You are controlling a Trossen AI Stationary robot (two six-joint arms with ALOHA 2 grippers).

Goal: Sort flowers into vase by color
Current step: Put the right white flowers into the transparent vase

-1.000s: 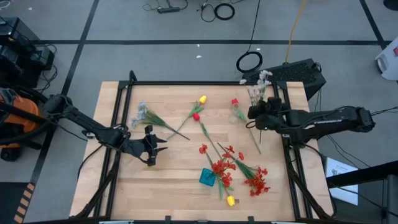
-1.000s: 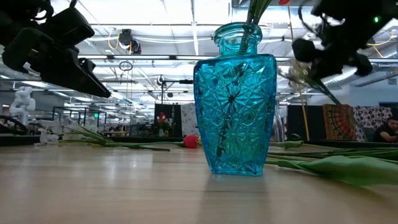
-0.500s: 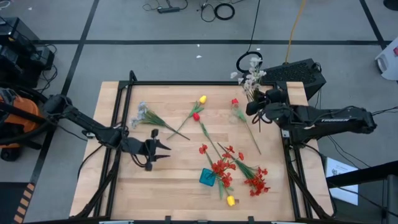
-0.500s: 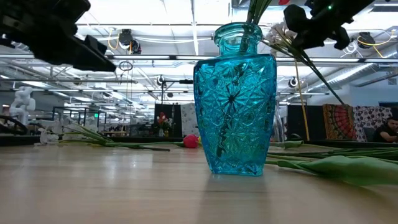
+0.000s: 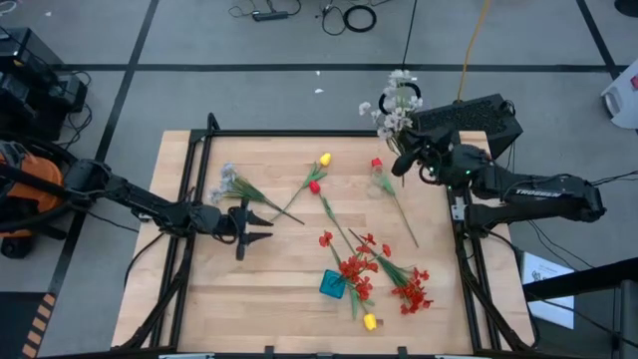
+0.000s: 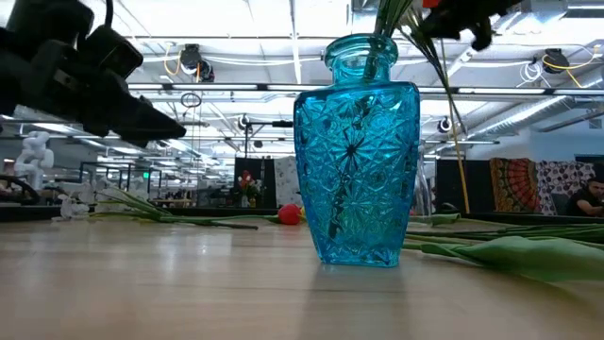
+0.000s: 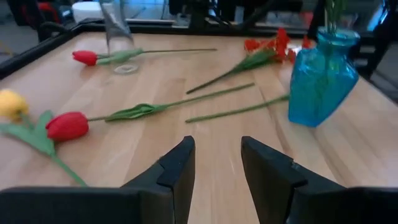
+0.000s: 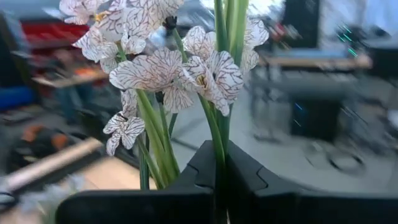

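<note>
Well beyond the blue vase [image 5: 332, 284], at the table's far edge: right gripper [image 8: 222, 180] clamped on a whitish sprig [image 5: 391, 108], lifted clear. Left gripper [image 7: 216, 163] parted, empty, beside a red tulip [image 7: 67, 126]. Carrying step underway, probably; next, stem-down alignment over a vase mouth.

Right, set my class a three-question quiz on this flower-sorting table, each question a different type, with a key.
1. True or false: the right gripper is shut on a whitish sprig.
2. Multiple choice: what stands in the blue vase? A) red blossoms B) a yellow tulip C) nothing
3. Fill in: the left gripper hovers with its fingers apart and holds ____.

Key: 1 true; 2 A; 3 nothing.
</note>
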